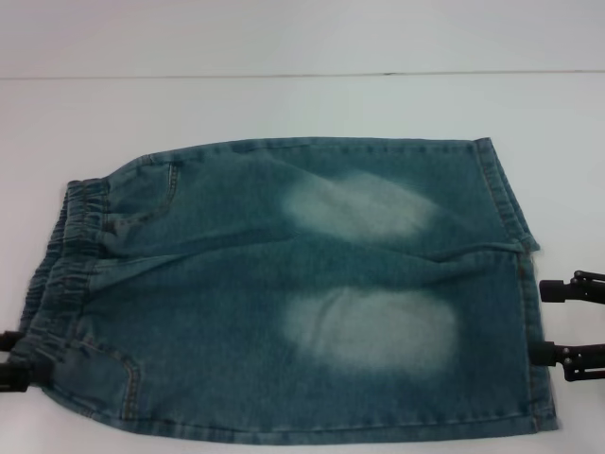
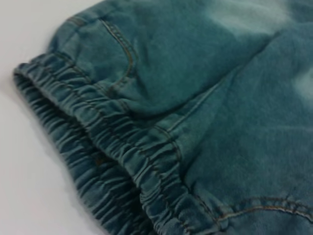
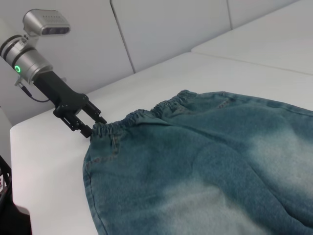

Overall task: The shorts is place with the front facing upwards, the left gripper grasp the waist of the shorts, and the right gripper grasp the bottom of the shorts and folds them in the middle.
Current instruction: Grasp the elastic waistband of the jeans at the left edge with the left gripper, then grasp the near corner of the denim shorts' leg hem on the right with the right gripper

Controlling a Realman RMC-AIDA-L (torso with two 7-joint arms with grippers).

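Spread flat across the middle of the head view, the shorts (image 1: 302,293) lie on the white table (image 1: 284,104) with two pale bleached patches showing, the waist of the shorts (image 1: 59,255) bunched along the left edge of the frame and the bottom of the shorts (image 1: 518,274) running down the right side. At the lower left of that view the left gripper (image 1: 9,355) sits against the near corner of the elastic band; the right wrist view shows it at left centre, its black fingers (image 3: 93,123) reaching the ruffled band's corner, though whether they have pinched the cloth or merely flank it I cannot tell. The left wrist view is filled by the gathered band and a pocket seam, with no fingers visible. At the right edge of the head view the right gripper (image 1: 573,322) waits just beside the leg hem, its two fingers spread apart, one above the other, with nothing between them. The step in hand appears to be securing both ends before the fold. To do it well, the right gripper should slide in until the hem lies fully between its fingers, taking both layers, and close only then; both corners should then lift together so the cloth does not drag or twist.
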